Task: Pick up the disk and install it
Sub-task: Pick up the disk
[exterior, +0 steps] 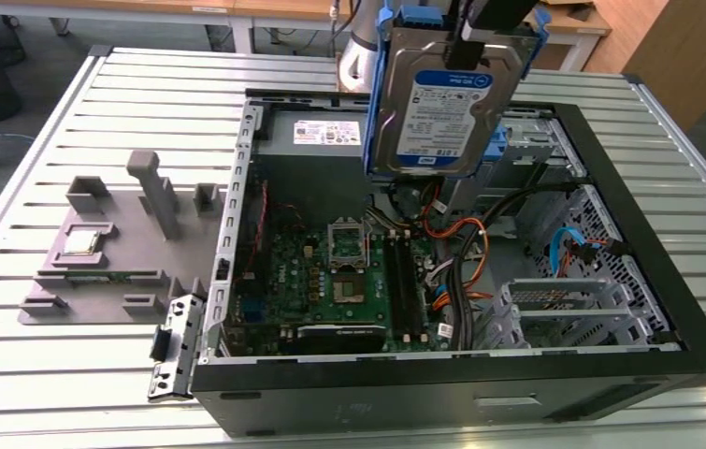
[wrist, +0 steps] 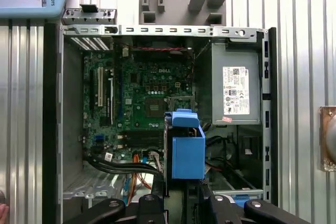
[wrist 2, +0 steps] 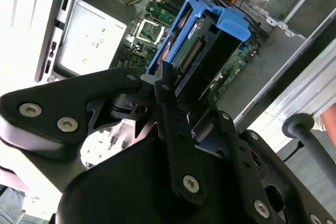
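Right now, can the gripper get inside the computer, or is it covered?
Probably yes: the computer case lies open, and the gripper, shut on the disk, hangs above it with nothing between.

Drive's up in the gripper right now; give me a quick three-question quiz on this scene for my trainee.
1. True or false: the silver-grey hard drive in its blue plastic carrier frame lies seated inside the open black computer case.
2. The black gripper is: A) open, B) shut on the drive, C) holding a cable.
3. Fill in: below the drive, the case shows a ___ circuit board.
Key: 1 false; 2 B; 3 green.
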Action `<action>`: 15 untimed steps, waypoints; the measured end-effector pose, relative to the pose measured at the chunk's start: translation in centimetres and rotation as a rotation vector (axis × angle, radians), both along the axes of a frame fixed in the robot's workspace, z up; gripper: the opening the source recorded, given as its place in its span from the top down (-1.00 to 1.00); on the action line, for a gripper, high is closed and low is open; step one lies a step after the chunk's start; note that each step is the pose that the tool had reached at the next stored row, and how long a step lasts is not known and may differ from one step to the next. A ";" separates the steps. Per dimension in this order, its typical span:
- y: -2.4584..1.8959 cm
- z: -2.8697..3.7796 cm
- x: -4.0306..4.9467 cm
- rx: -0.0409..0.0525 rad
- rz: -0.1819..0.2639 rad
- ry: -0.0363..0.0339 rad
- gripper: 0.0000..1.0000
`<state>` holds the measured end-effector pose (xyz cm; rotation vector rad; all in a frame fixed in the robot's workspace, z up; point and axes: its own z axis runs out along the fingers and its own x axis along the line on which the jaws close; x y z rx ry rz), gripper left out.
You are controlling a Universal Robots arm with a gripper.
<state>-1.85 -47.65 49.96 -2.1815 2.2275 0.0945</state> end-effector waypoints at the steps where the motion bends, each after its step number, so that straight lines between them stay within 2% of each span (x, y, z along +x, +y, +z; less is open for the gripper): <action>1: -0.24 0.00 0.00 0.0001 0.000 0.0000 0.30; 15: -3.46 0.00 0.00 -0.0001 0.000 0.0000 0.30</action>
